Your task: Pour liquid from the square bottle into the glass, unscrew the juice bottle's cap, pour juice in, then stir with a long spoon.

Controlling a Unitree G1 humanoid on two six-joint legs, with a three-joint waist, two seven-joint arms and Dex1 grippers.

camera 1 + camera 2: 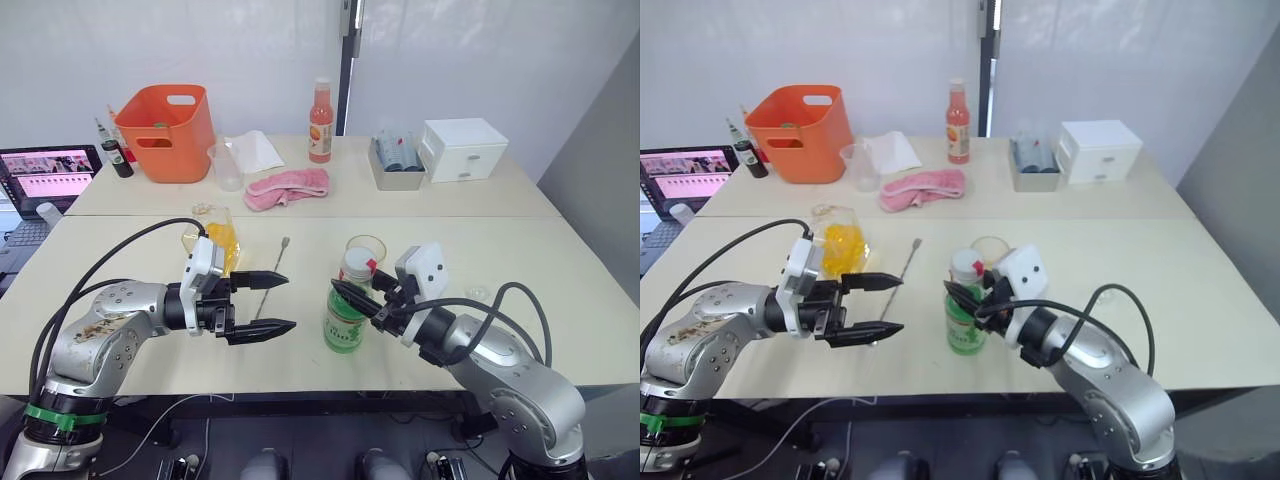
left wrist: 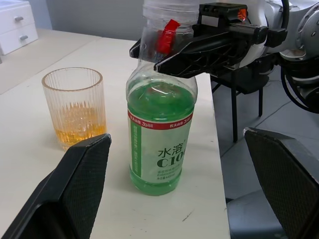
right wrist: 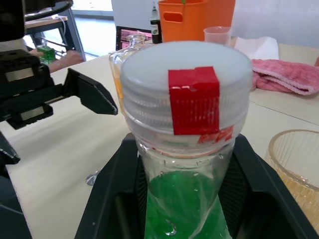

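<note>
The juice bottle (image 1: 344,318) stands upright near the table's front edge, with green juice (image 2: 159,107) inside and its white cap (image 3: 185,84) with the red tab screwed on. My right gripper (image 1: 356,293) is shut on the bottle's neck just under the cap. Left of the bottle, my left gripper (image 1: 288,301) hovers open, fingertips pointing at it, nothing between them. The glass (image 2: 75,107) stands just behind the bottle and holds a little yellow-orange liquid (image 2: 79,132). The square bottle (image 1: 215,240) sits behind my left gripper. Between the square bottle and the glass, the long spoon (image 1: 272,275) lies on the table.
On the far table are an orange basket (image 1: 168,130), a cloudy measuring cup (image 1: 227,165), a pink cloth (image 1: 288,187), a tall orange-red bottle (image 1: 320,122), a grey tray (image 1: 397,165) and a white drawer box (image 1: 462,148). A laptop (image 1: 48,175) sits at the far left.
</note>
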